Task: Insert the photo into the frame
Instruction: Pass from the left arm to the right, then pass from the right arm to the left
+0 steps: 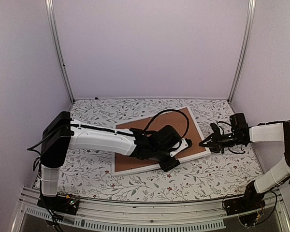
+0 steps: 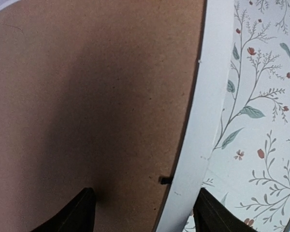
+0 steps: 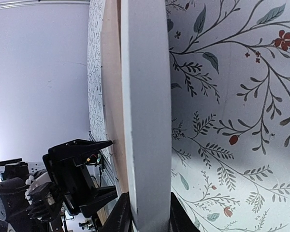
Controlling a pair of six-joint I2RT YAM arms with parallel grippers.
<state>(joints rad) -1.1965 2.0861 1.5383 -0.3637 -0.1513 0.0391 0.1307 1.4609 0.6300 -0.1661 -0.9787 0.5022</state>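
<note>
The frame (image 1: 135, 170) lies face down on the table with a plain brown backing board (image 1: 135, 126) filling it. The photo is hidden. My left gripper (image 1: 176, 157) hovers over the frame's near right part and is open. In the left wrist view its dark fingers (image 2: 84, 208) stand wide apart, one over the board (image 2: 87, 96) and one beyond the white rim (image 2: 203, 111). My right gripper (image 1: 203, 143) is at the frame's right corner. In the right wrist view its jaws (image 3: 147, 212) press both faces of the white rim (image 3: 145, 96).
A floral-patterned cloth (image 1: 208, 174) covers the table. A small black tab (image 2: 165, 180) sticks out from the rim onto the board. The left arm's black cable (image 1: 171, 113) arches over the board. Pale walls and metal posts (image 1: 58, 48) enclose the table.
</note>
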